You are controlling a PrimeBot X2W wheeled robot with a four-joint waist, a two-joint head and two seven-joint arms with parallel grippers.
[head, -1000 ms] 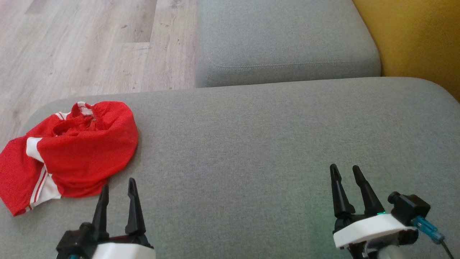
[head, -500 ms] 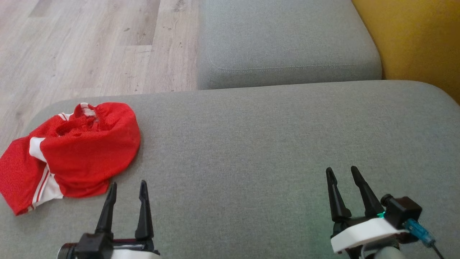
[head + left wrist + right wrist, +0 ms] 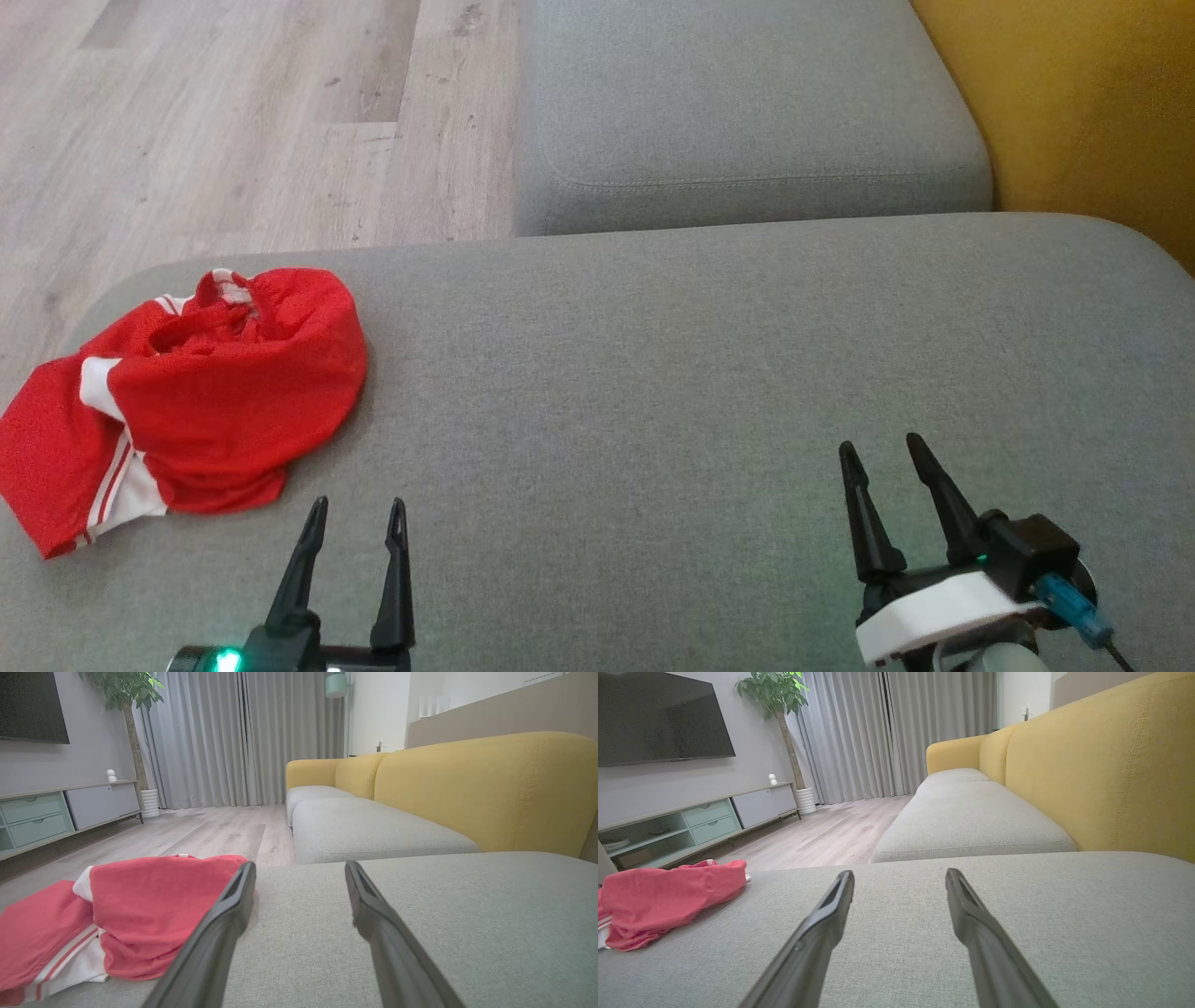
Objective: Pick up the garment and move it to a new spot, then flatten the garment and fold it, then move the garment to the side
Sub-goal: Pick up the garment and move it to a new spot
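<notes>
The red garment (image 3: 187,392) lies crumpled (white stripes showing) at the left end of the grey cushion (image 3: 672,355). The left hand (image 3: 359,504) hovers spread over the cushion's near edge; the right hand (image 3: 879,442), likewise spread, hovers over its right part.

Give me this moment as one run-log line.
phase: pre-grasp | garment: crumpled, left end of grey cushion, untouched | left gripper: open, empty, near garment | right gripper: open, empty

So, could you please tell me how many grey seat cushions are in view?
3. The nearest cushion holds the red garment; the second cushion sits just beyond it; the third cushion lies farthest, toward the curtains. Others may be hidden.
</notes>
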